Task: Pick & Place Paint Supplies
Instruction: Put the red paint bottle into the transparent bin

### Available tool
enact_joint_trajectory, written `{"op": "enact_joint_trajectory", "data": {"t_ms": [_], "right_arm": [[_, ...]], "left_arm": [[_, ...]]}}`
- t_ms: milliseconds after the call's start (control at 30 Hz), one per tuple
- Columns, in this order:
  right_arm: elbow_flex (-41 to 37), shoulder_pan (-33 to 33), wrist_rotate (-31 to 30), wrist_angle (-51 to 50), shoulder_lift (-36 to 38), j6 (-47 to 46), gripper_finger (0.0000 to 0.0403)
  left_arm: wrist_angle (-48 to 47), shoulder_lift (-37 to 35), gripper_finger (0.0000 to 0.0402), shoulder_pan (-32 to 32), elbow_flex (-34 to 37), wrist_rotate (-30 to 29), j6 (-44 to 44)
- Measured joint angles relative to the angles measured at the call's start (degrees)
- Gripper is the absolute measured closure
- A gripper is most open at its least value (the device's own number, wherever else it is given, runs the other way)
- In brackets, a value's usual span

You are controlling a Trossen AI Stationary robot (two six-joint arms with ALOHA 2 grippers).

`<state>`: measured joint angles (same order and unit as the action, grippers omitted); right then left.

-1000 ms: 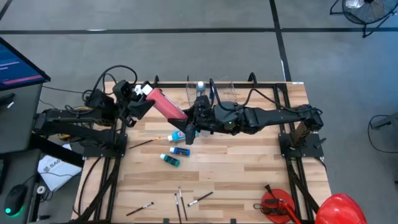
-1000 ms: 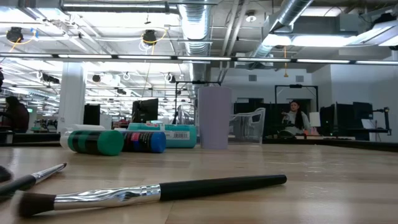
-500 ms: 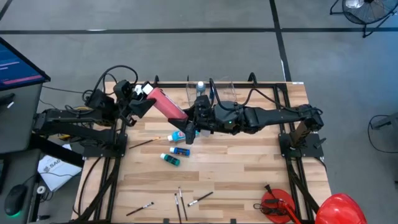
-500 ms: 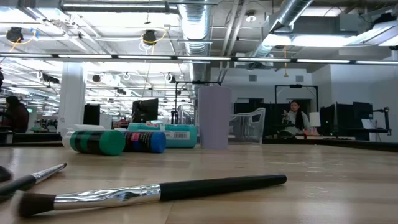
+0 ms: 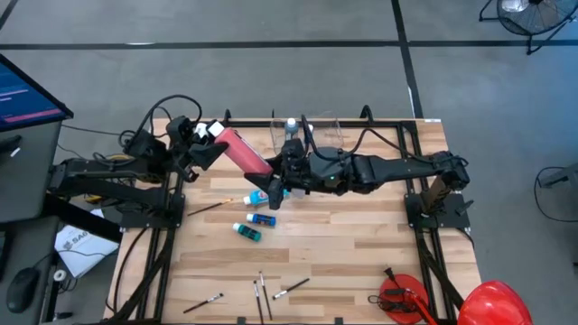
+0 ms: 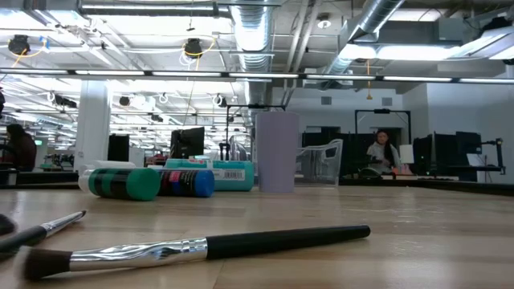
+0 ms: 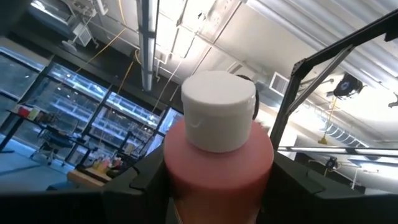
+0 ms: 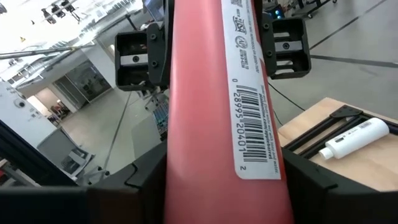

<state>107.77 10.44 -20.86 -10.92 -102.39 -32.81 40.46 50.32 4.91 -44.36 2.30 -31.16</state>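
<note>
Left gripper: held above the table's far left part, its dark fingers set on either side of the red paint tube just below the tube's white cap. Clamped on that cap end.

Right gripper: reached in from the right, near the table's far middle, its fingers flanking the tube's other end. In the right wrist view the tube's barcode label ran between them, and the left gripper's two finger blocks showed farther along the same tube. Whether these jaws pressed the tube or merely stood about it could not be told.

Red paint tube: off the table, slanting between the two grippers.

Teal tube: lying on the wooden table beneath the right gripper.

Blue bottle: lying just nearer than the teal tube.

Green bottle: lying beside the blue one, nearer still.

White tube: lying on the table, seen in the right wrist view.

Thin brushes: one left of the teal tube; several scattered along the near edge; a large dark-handled brush closest to the low camera.

Pale purple cup and clear tub: the cup standing by the teal tube, the tub at the far edge.

A person: seated in the room beyond.
</note>
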Motion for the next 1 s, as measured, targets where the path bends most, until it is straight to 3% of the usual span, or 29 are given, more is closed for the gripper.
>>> {"op": "enact_joint_trajectory", "data": {"t_ms": [400, 733, 1000], "right_arm": [[0.0, 0.0, -0.4, -1.1, 0.0, 0.4, 0.0149], [0.0, 0.4, -0.3, -1.3, 0.0, 1.6, 0.0014], [0.0, 0.5, -1.6, -7.9, 4.0, 1.5, 0.0042]], "left_arm": [[-2.2, -0.5, 0.0218, 0.0, 0.0, 0.3, 0.0], [-3.6, -0.5, 0.0218, 0.0, 0.0, -1.4, 0.6], [-6.6, -0.4, 0.0218, 0.0, 0.0, -4.1, 1.6]]}}
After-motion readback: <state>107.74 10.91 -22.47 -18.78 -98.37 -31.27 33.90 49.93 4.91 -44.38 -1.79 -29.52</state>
